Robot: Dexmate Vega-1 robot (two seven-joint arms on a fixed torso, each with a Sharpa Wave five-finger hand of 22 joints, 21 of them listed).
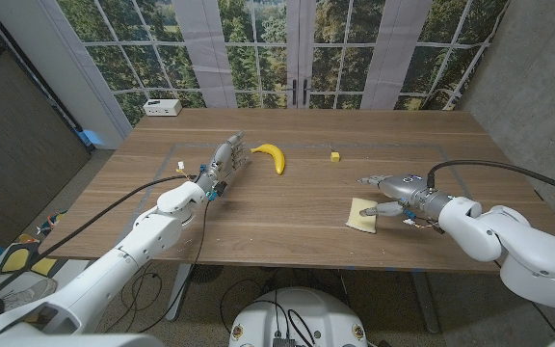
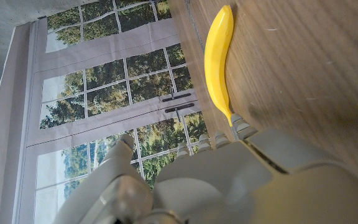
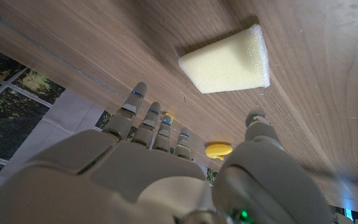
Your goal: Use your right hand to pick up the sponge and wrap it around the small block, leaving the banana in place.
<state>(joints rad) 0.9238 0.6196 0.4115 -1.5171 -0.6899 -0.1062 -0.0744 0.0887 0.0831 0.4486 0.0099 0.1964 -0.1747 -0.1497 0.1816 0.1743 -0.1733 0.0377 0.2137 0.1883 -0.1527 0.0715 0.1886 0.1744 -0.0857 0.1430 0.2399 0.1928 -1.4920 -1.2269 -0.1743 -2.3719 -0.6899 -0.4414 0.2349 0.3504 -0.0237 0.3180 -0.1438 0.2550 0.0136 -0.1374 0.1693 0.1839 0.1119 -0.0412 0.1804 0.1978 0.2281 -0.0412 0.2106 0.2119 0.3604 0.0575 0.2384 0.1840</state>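
The wooden worktop (image 1: 287, 207) carries three small things. The pale yellow sponge (image 1: 362, 215) lies flat near the front edge on the right side, and the right robot hand (image 1: 389, 195) hangs just beside it — fingers spread, nothing held, the fingertips stopping short of the sponge's left edge. From the right wrist view the sponge (image 3: 229, 61) sits apart from the right robot hand (image 3: 166, 168), a strip of bare wood showing between them, with the thumb on one side and the other fingers fanned out on the other.

The small block (image 1: 335, 156), a yellow cube, stands further back, well apart from the sponge and to the right of the banana (image 1: 272, 157). The banana lies in the middle of the far half, curved, its stem end toward the left robot hand (image 1: 224, 163).

That left robot hand hovers edge-on above the table just left of the banana — fingers straight and apart, gripping nothing. In the left wrist view the banana (image 2: 217, 59) stretches away from the fingertips (image 2: 243, 129).

A white box (image 1: 163, 107) sits at the far left corner.
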